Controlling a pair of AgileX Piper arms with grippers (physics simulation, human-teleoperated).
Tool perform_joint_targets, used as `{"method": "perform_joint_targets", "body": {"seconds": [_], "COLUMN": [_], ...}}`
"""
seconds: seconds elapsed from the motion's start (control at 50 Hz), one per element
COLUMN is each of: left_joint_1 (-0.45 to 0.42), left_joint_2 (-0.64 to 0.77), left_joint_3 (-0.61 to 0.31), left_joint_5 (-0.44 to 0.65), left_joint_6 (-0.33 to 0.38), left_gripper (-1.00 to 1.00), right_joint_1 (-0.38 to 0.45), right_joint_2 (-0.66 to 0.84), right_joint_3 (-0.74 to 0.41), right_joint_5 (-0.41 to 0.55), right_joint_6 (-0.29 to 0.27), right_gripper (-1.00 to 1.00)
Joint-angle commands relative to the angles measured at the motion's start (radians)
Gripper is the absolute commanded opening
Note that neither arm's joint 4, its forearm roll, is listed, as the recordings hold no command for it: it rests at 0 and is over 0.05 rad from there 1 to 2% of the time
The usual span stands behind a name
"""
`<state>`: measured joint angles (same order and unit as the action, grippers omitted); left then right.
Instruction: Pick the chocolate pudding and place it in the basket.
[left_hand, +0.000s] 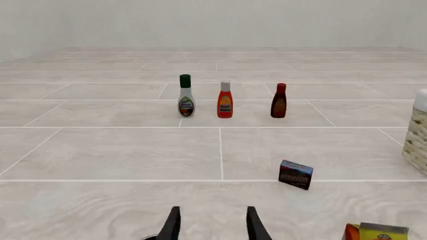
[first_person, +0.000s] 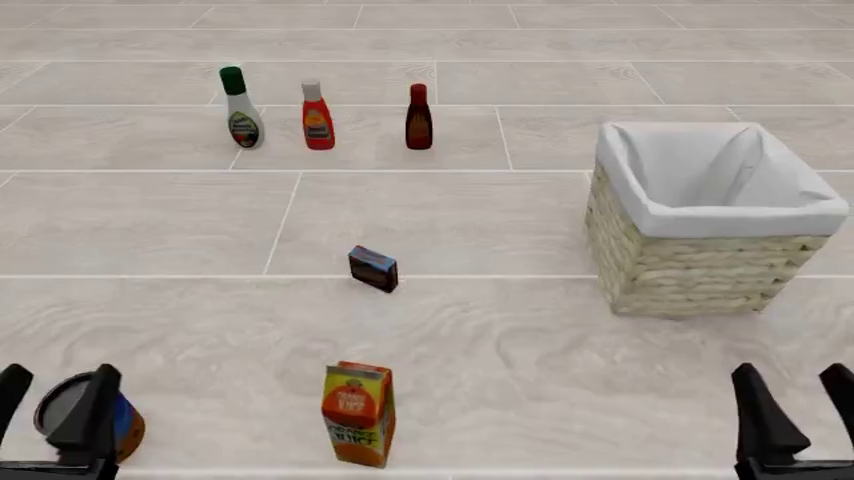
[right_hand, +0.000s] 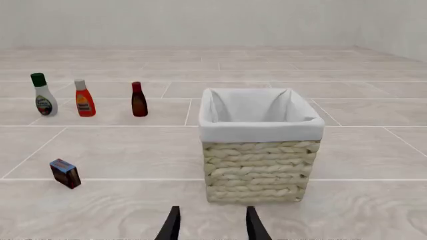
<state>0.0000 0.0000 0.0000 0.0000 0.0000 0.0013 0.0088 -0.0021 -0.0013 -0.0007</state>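
Nearest the front camera, at the bottom corners of the frame, sit the two grippers: the left gripper (first_person: 51, 405) at lower left and the right gripper (first_person: 795, 405) at lower right. Each has its fingers spread apart with nothing between them, and both wrist views show the same empty gap. A round can (first_person: 83, 415) lies partly hidden behind the left gripper. Just right of it, at bottom centre, an orange juice carton (first_person: 358, 413) stands upright. The chocolate pudding (first_person: 372, 268) rests on the table near the middle of the frame, above the juice carton and well apart from both grippers. The basket (first_person: 694, 265) stands at centre right, its white lining folded over the rim. Three bottles line up at upper left: a white dressing bottle (first_person: 242, 108), a red bottle (first_person: 316, 115) and a dark brown bottle (first_person: 419, 117).
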Motion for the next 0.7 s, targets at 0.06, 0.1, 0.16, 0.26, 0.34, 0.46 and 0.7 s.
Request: {"method": "perform_joint_targets", "body": {"seconds": [0.06, 0.1, 0.16, 0.26, 0.34, 0.46, 0.7], "left_joint_1": [0.0, 0.0, 0.0, 0.0, 0.0, 0.0, 0.0], "left_joint_2": [0.0, 0.0, 0.0, 0.0, 0.0, 0.0, 0.0], "left_joint_3": [0.0, 0.0, 0.0, 0.0, 0.0, 0.0, 0.0], "left_joint_5": [0.0, 0.0, 0.0, 0.0, 0.0, 0.0, 0.0], "left_joint_6": [0.0, 0.0, 0.0, 0.0, 0.0, 0.0, 0.0], "left_gripper": [1.0, 1.0, 1.0, 1.0, 1.0, 1.0, 1.0], "right_joint_1": [-0.002, -0.004, 0.008, 0.011, -0.002, 0.0, 0.002], "right_joint_2": [0.022, 0.024, 0.021, 0.04, 0.061, 0.115, 0.231], "right_joint_3": [-0.014, -0.012, -0.011, -0.008, -0.009, -0.018, -0.07], "right_joint_5": [0.005, 0.003, 0.008, -0.005, -0.027, -0.06, -0.144], "right_joint_6": [-0.009, -0.013, -0.022, -0.026, -0.024, -0.009, -0.011], "right_gripper": [1.0, 1.0, 1.0, 1.0, 1.0, 1.0, 1.0]}}
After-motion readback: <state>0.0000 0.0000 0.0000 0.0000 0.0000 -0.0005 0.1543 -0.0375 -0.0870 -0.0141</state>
